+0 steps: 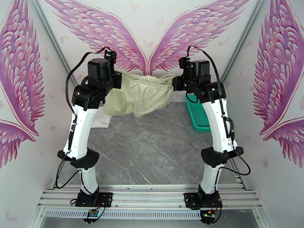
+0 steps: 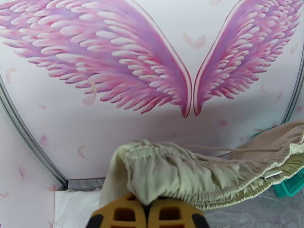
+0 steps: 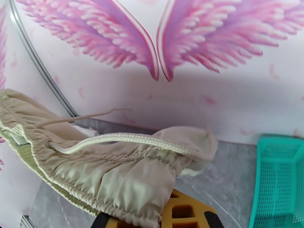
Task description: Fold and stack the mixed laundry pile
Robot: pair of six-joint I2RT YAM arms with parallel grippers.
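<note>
Garment: a cream-beige soft cloth garment with a gathered elastic waistband (image 1: 140, 96) hangs in the air over the far side of the grey marble-patterned table (image 1: 152, 149). It is stretched by the waistband between the two arms, and the middle sags.
Hem: droops toward the tabletop; I cannot tell whether it touches.
Left gripper (image 2: 147, 206): pinched tight on the left end of the waistband, with cloth bunched over the yellow fingers.
Right gripper (image 1: 175, 82): clamped on the right end, with fabric draped across its fingers.
Cord: a pale braided cord (image 3: 125, 138) runs along the top of the waistband; a thinner end sticks out loose.
Other laundry: a white cloth (image 2: 76, 206) lies flat on the table by the left arm, probably the shirt.
Basket: a teal-green plastic mesh basket (image 1: 198, 114) sits at the far right, just beside the right arm.
Step, as I judge: spreading the garment before laying it flat; folding not begun.
Risk 1: both grips hold bunched, slippery-looking fabric, so a further pull apart could slip one end free.
Risk 2: lowering here could drop the left side onto the white cloth and tangle the two.
Risk 3: the loose cord could snag on a finger or the basket mesh.
Risk 4: the sagging middle may land creased.
</note>
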